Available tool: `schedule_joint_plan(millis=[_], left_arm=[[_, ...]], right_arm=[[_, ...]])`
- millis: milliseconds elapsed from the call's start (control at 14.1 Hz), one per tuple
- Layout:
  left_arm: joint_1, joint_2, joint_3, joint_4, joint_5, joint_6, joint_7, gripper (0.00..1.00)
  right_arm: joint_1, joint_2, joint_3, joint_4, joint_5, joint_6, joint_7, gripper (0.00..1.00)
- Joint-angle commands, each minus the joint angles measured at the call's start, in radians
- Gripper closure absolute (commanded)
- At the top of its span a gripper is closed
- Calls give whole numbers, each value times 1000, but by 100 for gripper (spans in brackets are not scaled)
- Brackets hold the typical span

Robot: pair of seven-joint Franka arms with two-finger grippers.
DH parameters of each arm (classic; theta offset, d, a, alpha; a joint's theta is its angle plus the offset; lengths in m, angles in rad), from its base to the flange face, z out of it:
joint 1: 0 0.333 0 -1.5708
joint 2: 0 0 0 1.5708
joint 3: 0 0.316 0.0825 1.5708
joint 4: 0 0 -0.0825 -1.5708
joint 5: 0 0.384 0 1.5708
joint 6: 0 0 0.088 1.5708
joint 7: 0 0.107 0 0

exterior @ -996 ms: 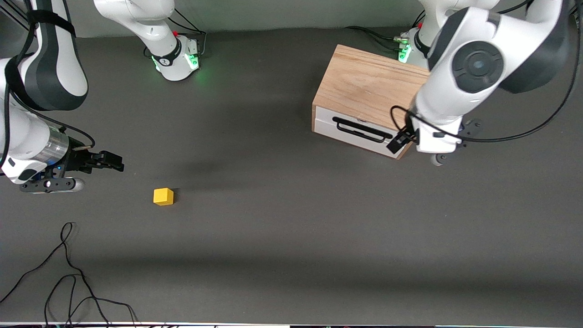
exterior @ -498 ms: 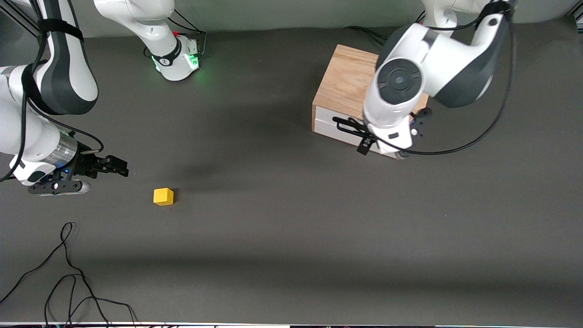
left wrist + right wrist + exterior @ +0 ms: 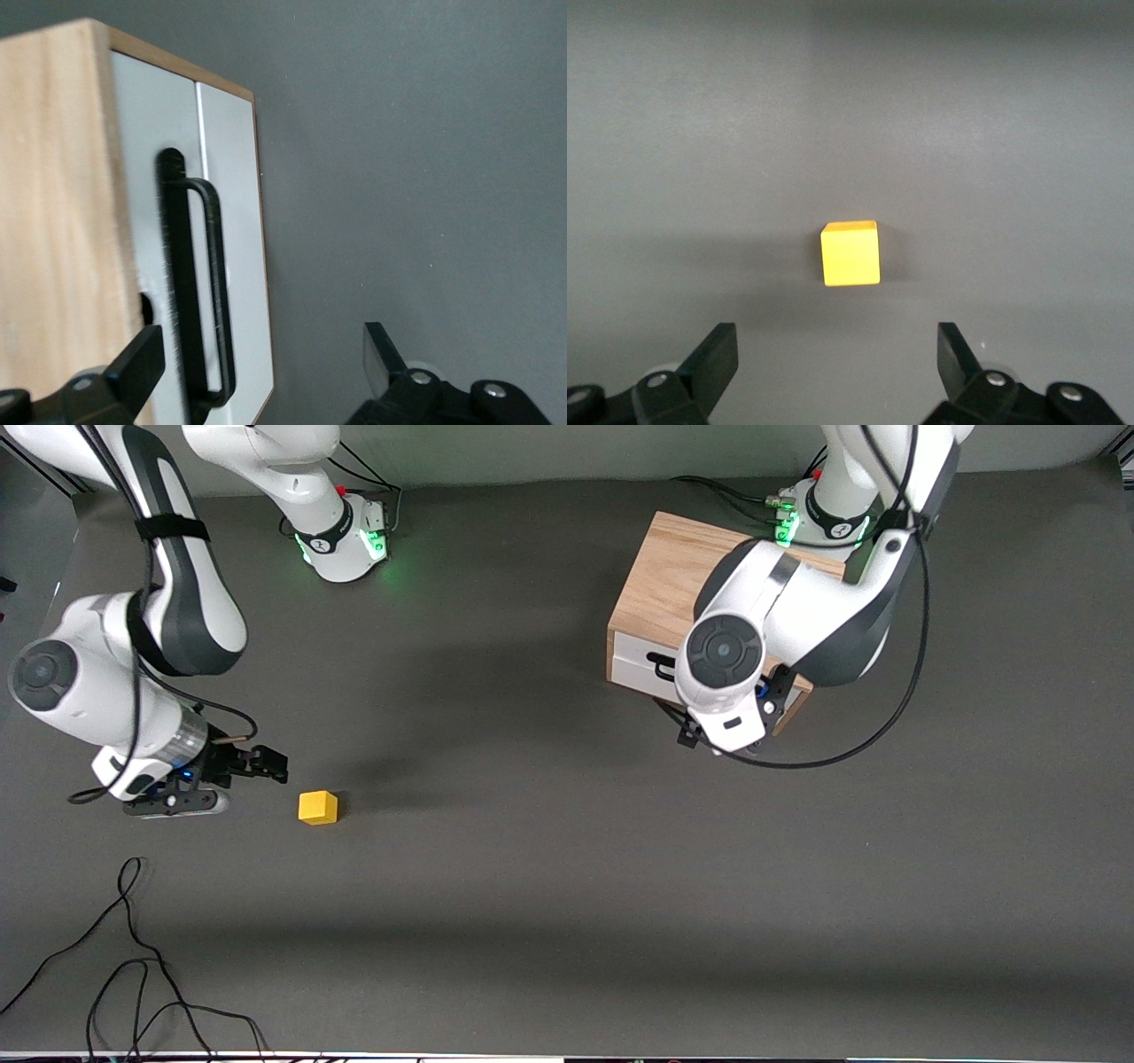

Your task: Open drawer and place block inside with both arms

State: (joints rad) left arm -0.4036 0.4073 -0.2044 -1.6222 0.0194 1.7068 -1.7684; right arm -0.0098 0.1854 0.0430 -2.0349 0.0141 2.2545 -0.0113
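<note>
A dark grey matte tabletop (image 3: 549, 921) is spreading under a pale wall strip along its top edge, with a loose black cable (image 3: 133, 957) lying at the near corner toward the right arm's end. There are two white jointed arms, one small bright yellow cube (image 3: 318, 808) and one light oak box (image 3: 673, 584) holding one white-fronted drawer (image 3: 633, 669) with a black bar handle (image 3: 199, 292). The right end effector (image 3: 270, 764) is now hanging just beside the cube, closer than a second ago, fingers wide apart and empty. The left end effector (image 3: 266, 372) has swung across in front of the shut drawer, fingers apart, still above the handle and not yet around it.
</note>
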Motion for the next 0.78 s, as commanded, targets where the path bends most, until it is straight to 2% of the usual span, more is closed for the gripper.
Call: schedule_joint_plan(millis=[0, 213, 711], left_arm=[[-17, 40, 10, -5, 13, 19, -32, 0], [-21, 73, 10, -18, 13, 20, -32, 0], [-55, 58, 10, -83, 5, 7, -75, 0]], right_arm=[[11, 54, -9, -28, -16, 83, 13, 0], [11, 144, -9, -33, -58, 204, 7, 0], [8, 256, -11, -33, -63, 272, 17, 0]])
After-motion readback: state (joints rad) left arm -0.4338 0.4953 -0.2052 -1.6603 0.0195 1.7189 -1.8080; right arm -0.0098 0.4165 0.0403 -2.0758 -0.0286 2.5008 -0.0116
